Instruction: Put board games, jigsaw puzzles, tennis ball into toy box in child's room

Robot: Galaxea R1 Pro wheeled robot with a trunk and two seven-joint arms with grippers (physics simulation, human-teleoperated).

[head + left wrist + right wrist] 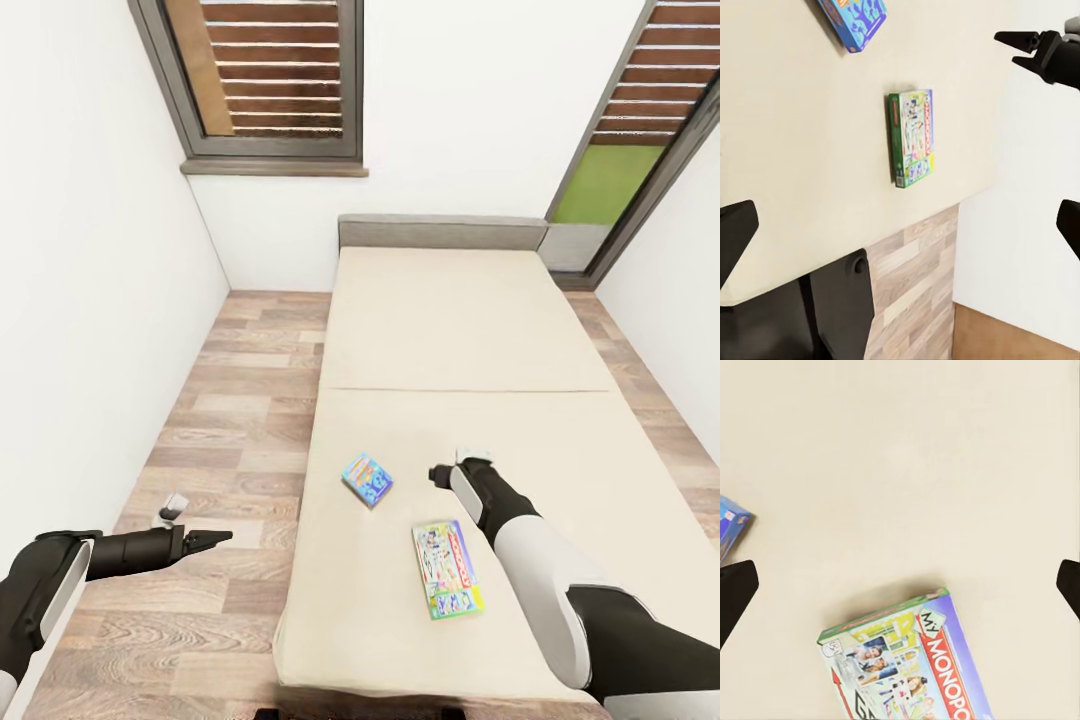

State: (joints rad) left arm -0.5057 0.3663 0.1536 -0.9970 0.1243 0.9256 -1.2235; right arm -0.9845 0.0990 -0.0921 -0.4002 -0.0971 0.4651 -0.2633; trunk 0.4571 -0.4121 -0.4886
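Observation:
Two board games lie flat on the beige bed (pixel 450 330). The small blue square one (pixel 367 478) is left of the longer white-green one (pixel 447 567). My right gripper (pixel 437 472) hovers over the bed between them, just right of the blue box, open and holding nothing. In the right wrist view the white-green box (pixel 907 667) lies below the spread fingers and a corner of the blue box (pixel 729 529) shows at the edge. My left gripper (pixel 218 538) is open over the floor, left of the bed. Its wrist view takes in both boxes (pixel 910 137) (pixel 855 19).
A strip of wood-plank floor (pixel 230 400) runs between the white left wall (pixel 90 300) and the bed. The grey headboard (pixel 440 232) stands against the far wall below and to the right of a dark-framed window (pixel 270 80). A glass door (pixel 620 170) is at the far right.

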